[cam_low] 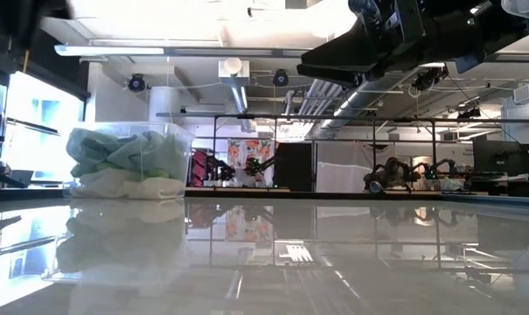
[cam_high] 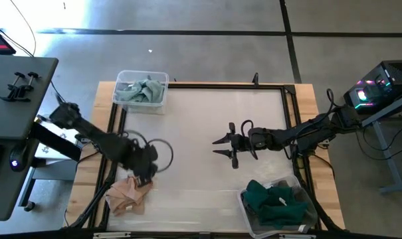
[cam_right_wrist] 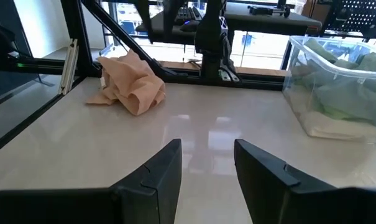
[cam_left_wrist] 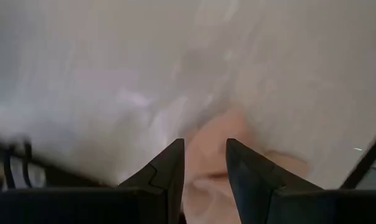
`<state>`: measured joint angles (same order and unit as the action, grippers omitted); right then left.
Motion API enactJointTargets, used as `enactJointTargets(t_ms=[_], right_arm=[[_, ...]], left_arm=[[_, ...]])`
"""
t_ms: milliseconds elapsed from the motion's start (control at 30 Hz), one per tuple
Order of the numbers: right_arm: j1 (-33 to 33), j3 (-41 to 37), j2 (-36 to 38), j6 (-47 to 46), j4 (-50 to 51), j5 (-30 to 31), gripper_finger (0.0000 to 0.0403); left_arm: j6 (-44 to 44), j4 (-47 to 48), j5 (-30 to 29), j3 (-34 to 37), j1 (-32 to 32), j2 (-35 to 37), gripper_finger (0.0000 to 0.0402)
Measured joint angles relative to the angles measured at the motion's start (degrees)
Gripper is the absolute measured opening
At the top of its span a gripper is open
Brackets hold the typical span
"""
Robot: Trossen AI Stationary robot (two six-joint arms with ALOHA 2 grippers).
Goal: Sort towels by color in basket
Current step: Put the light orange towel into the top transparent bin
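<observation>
Glossy white surface (cam_high: pixel 207 133) on a wood bench; workshop room behind, no legible writing. Peach towel (cam_high: pixel 127 192) at the near-left corner under the parted left claw (cam_high: pixel 145 178). Right claw (cam_high: pixel 226 147) open, empty, mid-surface.

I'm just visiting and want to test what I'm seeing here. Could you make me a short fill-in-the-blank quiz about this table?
1. The loose towel lying on the table beside the left gripper is ____ in colour.
2. The bin nearest the right arm holds dark ____ towels.
3. The right gripper hovers over the table holding ____.

Missing words: peach; teal; nothing
</observation>
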<state>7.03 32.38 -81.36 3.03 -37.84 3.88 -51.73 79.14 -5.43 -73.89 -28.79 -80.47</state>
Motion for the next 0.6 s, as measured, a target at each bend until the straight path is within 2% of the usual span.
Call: enactJointTargets(t_ms=[133,300,467,600], right_arm=[[0.0,0.0,0.0,0.95,-0.36,0.0,0.0145],[0.0,0.0,0.0,2.1,-0.81,0.0,0.0145],[0.0,0.0,0.0,2.34,-1.01,-0.02,0.0145],[0.0,0.0,0.0,2.4,-0.98,-0.84,0.0145]], left_arm=[[-10.04,1.29,2.35,0.02,-4.86,-4.21,0.0126],[-16.71,0.91,4.47,0.77,-8.23,-6.82,0.0184],[-21.85,-3.99,15.54,11.7,-9.55,-6.02,0.0246],[-22.64,-16.06,23.94,22.01,-10.57,-5.37,0.0276]])
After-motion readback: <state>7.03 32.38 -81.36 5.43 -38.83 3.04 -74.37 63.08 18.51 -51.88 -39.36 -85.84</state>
